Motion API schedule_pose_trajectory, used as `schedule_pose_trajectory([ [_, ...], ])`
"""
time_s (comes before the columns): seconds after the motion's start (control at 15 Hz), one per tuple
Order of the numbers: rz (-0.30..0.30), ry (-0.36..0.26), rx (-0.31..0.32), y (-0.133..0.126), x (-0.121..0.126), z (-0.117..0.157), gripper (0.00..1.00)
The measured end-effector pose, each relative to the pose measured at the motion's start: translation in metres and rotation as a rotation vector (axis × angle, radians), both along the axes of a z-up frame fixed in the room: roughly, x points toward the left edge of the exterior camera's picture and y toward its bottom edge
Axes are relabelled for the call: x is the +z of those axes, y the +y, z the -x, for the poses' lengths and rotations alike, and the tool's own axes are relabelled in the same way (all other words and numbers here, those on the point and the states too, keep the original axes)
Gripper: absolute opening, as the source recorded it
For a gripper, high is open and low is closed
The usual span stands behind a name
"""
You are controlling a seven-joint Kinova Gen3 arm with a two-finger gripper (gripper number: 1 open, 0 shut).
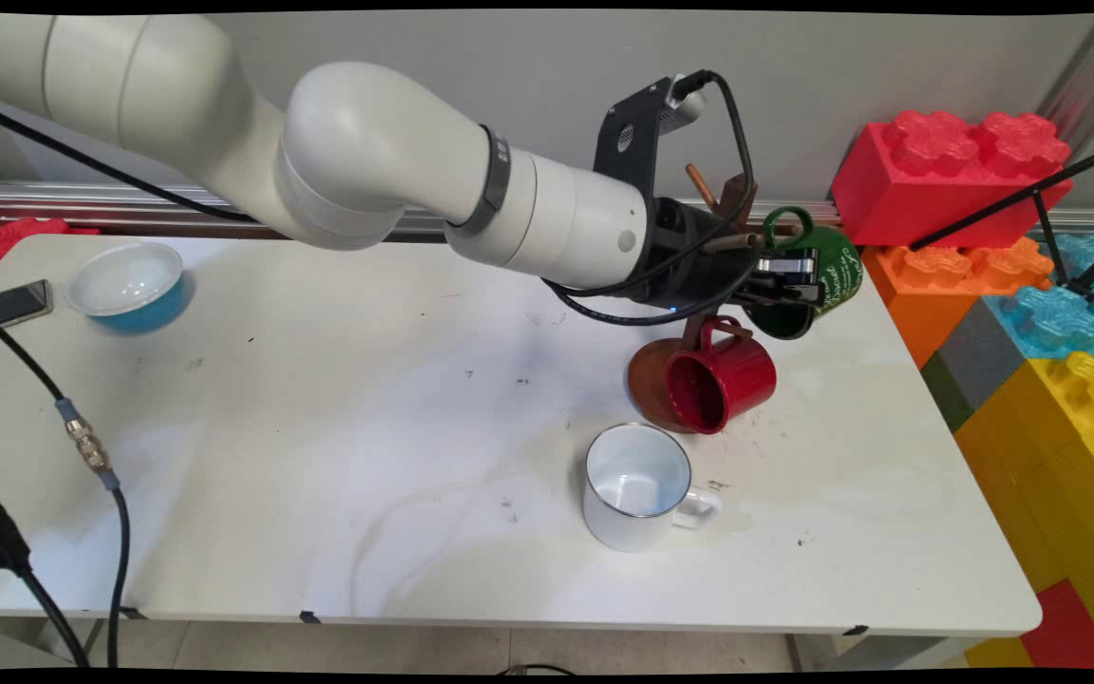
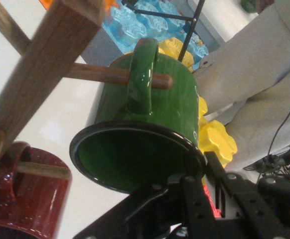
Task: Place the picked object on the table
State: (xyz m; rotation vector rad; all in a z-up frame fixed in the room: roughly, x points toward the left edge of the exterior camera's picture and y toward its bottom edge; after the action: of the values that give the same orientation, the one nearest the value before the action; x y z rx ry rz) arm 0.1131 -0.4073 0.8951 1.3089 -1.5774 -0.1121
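My gripper [image 1: 797, 276] [image 2: 199, 172] is shut on the rim of a green mug [image 1: 838, 273] [image 2: 150, 107], with one finger inside the mouth and one outside the wall. The mug's handle is looped over a peg [image 2: 92, 73] of a wooden mug tree [image 1: 648, 380] [image 2: 40, 69] at the table's far right. The mug lies on its side, its mouth toward the hand. A red mug [image 1: 723, 382] [image 2: 28, 196] hangs from a lower peg of the same tree, mouth toward the camera.
A white enamel mug [image 1: 637, 486] stands upright in front of the tree. A blue bowl [image 1: 130, 286] and a phone [image 1: 8, 306] lie at the far left. Large toy bricks [image 1: 955, 176] are stacked along the table's right edge.
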Motion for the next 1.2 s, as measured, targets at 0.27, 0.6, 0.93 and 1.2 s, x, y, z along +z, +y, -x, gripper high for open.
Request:
schedule_pose_trajectory([
  [0.27, -0.006, 0.009, -0.014, 0.006, 0.004, 0.004, 0.00],
  [0.6, -0.016, 0.021, -0.033, 0.015, 0.008, 0.008, 0.00],
  [0.93, -0.027, 0.029, -0.052, 0.025, 0.012, 0.010, 0.00],
  [1.2, -0.035, 0.031, -0.069, 0.033, 0.015, 0.011, 0.00],
])
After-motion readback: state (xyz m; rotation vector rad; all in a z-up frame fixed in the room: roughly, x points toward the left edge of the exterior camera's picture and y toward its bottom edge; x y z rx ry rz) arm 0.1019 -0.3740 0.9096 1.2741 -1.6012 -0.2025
